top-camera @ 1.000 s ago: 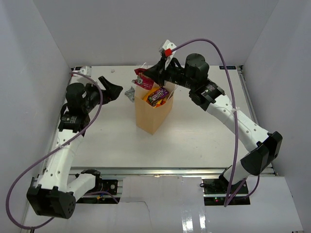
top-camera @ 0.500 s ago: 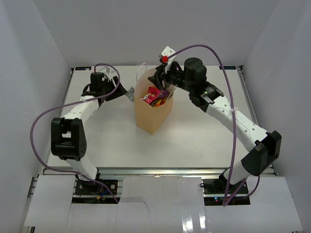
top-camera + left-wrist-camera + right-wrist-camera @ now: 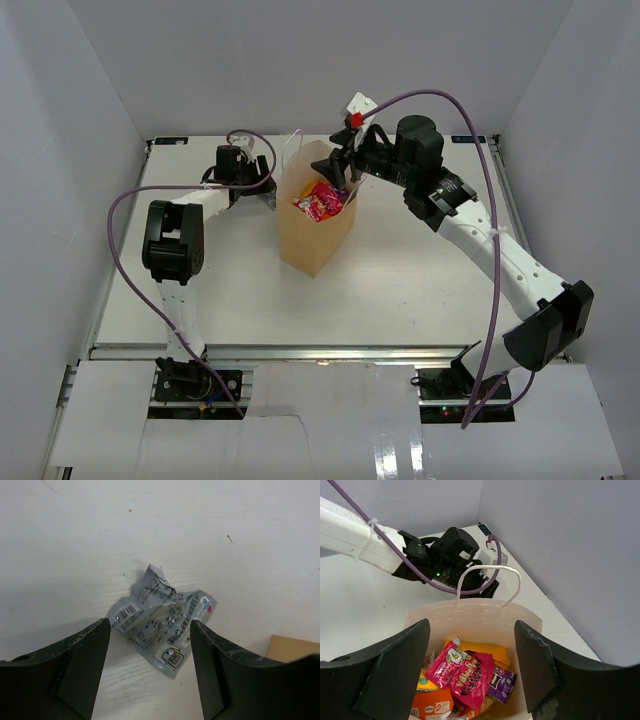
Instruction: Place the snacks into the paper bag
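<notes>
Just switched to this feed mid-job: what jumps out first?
The tan paper bag stands mid-table, open and stuffed with bright snacks, a pink packet on top. The right gripper hangs open and empty over its mouth. Just left of the bag, one crumpled silver packet lies on the table, framed by the open left gripper.

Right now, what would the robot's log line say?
left claw: open, over grey packet on table | right claw: open, above paper bag | bag state: upright, snacks inside
</notes>
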You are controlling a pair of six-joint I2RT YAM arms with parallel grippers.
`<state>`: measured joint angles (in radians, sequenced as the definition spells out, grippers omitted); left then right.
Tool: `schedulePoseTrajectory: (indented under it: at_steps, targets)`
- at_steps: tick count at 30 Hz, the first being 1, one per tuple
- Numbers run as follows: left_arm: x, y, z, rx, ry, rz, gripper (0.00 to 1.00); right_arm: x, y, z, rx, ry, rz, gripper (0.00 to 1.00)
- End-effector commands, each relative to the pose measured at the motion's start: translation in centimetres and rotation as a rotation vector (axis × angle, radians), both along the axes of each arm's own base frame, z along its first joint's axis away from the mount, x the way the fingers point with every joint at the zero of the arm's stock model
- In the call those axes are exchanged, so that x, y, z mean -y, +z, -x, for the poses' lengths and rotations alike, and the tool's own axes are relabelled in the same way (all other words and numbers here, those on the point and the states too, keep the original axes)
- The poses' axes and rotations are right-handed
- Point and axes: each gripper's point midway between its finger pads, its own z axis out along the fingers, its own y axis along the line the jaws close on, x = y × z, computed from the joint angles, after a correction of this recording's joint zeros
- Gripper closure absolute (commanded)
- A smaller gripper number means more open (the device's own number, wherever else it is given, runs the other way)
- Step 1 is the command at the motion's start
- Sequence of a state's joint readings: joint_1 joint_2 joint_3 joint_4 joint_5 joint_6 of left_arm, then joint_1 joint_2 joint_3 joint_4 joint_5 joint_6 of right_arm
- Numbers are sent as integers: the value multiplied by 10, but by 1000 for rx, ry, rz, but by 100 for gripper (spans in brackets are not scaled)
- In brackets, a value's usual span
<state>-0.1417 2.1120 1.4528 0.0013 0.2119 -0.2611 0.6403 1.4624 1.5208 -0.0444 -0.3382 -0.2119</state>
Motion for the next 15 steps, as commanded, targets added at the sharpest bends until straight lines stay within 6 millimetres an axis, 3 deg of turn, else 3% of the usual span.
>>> schedulePoseTrajectory:
  at_steps: [1, 3, 6, 10, 15]
  targets:
    - [-3, 22, -27, 119, -13, -63, 25, 5, 12, 8, 3, 27, -37, 26]
    - [0, 22, -36, 132, -19, -83, 25, 7, 13, 7, -6, 25, -47, 25]
    - [1, 5, -39, 100, -28, -90, 27, 12, 14, 4, -18, 18, -59, 25]
    - [8, -15, -27, 48, -61, -78, 35, 15, 16, 0, -25, 13, -69, 25]
    - [10, -21, -10, 19, -62, -79, 36, 17, 17, -4, -34, 11, -76, 25]
